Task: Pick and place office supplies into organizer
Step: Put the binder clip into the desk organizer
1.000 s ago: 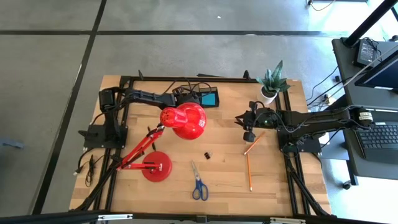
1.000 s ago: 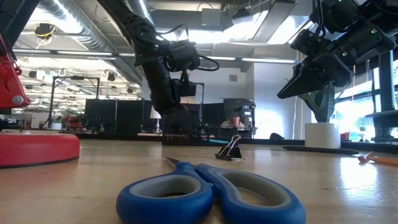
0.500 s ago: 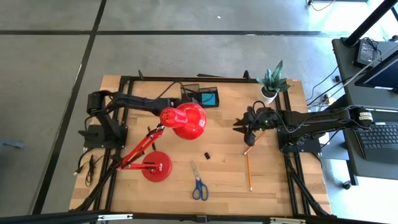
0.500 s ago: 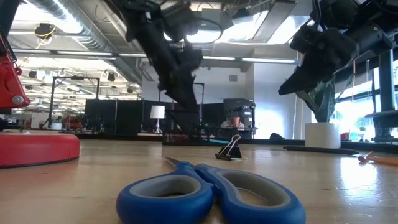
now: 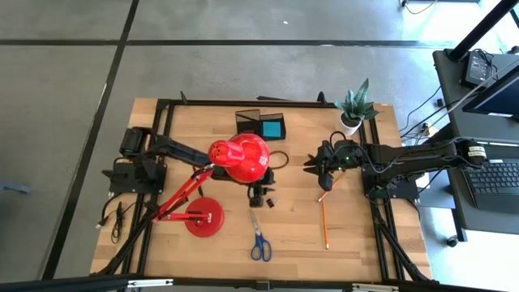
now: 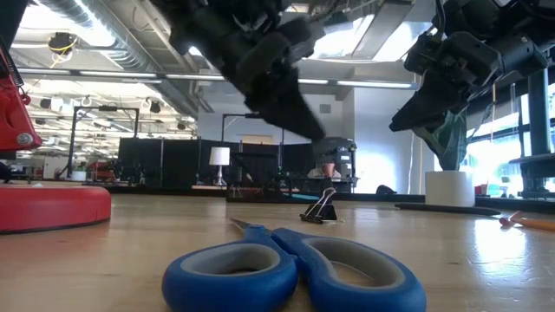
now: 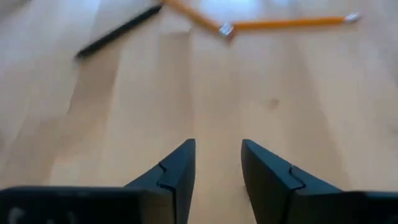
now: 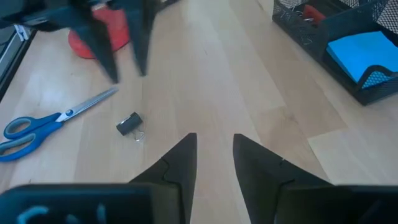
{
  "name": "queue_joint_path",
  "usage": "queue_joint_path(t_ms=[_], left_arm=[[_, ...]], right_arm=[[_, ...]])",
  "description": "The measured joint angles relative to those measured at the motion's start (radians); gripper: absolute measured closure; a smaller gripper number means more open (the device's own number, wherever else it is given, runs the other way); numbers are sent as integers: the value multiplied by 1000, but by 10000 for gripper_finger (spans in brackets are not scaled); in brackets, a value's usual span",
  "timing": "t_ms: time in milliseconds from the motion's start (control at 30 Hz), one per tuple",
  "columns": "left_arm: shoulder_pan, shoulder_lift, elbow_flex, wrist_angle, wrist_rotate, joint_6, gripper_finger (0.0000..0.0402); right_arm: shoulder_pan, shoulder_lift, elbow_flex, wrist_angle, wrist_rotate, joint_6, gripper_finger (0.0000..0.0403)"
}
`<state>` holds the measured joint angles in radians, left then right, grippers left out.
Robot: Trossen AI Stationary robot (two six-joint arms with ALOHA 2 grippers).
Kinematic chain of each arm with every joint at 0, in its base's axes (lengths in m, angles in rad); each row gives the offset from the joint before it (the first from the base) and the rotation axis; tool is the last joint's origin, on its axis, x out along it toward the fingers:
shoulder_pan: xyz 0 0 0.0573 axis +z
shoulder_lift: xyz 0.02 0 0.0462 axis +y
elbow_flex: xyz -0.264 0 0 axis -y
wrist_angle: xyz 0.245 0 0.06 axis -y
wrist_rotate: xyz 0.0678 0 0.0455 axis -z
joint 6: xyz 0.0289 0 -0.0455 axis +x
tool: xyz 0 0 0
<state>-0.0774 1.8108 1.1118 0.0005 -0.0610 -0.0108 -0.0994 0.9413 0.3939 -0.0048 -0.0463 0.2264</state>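
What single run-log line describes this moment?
left gripper: open, empty, above binder clip | right gripper: open, empty, over pencils | scissors: on table | organizer: far edge

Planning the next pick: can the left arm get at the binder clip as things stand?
Probably yes. The left end effector, open and empty, hovers right beside the binder clip, with bare table around it; the scissors lie apart.

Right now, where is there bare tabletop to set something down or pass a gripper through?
Free: the wood between the organizer and the plant, and the corner right of the pencils. Crowded: the middle, where the left gripper hangs by the binder clip above the scissors, beside the lamp.
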Motion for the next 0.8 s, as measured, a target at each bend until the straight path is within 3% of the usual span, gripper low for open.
queue_joint_path(t_ms=[167,533,800], left_arm=[[-5,44,0,94,77,-61,262],[20,153,0,119,267,-99,229],[52,188,-1,130,319,-99,232]], right_arm=[[0,0,0,0,0,0,295],[0,0,0,-4,0,-18,295],[0,0,0,-6,1,-29,295]])
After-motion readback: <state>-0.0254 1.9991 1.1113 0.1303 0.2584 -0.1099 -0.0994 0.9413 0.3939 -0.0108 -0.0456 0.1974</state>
